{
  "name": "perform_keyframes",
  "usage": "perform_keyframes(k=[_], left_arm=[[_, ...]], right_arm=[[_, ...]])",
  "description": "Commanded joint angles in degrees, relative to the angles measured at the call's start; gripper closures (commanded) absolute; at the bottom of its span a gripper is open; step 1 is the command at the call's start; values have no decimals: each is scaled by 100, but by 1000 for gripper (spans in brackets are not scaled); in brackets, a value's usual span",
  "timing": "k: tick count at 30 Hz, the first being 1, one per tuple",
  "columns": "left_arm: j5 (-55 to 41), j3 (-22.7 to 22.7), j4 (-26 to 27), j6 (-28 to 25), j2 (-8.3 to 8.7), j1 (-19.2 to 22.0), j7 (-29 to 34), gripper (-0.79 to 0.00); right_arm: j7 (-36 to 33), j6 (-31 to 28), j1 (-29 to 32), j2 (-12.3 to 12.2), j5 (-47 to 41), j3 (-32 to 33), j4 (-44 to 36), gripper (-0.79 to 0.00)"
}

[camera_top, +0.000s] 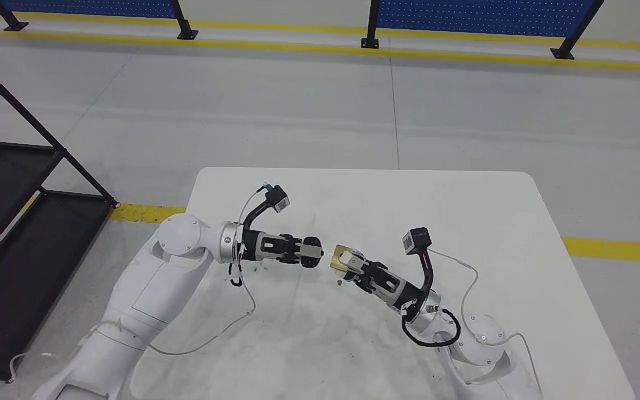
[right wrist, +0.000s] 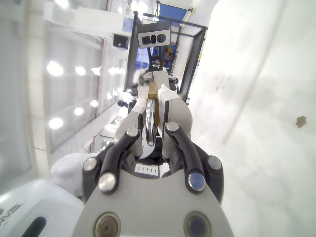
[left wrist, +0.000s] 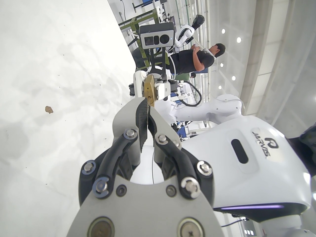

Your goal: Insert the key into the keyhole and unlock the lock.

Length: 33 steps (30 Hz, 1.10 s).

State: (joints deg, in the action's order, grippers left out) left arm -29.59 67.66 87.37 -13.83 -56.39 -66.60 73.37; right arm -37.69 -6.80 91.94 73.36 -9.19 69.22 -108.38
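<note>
Right gripper squeezes the lock tight; my left gripper is pinched shut, tips just beside the lock's gold end.

Brass-gold lock, mirror-chrome shackle, between plain white jaws of right gripper; black linkage arms and silver bolts behind those jaws. Left gripper: light grey metal jaws lined with black ribbed pads, black linkage arms behind. Plain white table under both jaws, faint grey smudges, one small brown speck off to the side of the left jaws.
</note>
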Motion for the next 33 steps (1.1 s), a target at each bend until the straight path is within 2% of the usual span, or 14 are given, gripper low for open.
perform_keyframes(k=[1,33], left_arm=[[2,-15,-6,-2,-3,13,7,0],[165,-25,70,56,13,67,18,0]], right_arm=[[0,0,0,0,0,0,0,0],[119,40,-45,-47,221,-91,-53,0]])
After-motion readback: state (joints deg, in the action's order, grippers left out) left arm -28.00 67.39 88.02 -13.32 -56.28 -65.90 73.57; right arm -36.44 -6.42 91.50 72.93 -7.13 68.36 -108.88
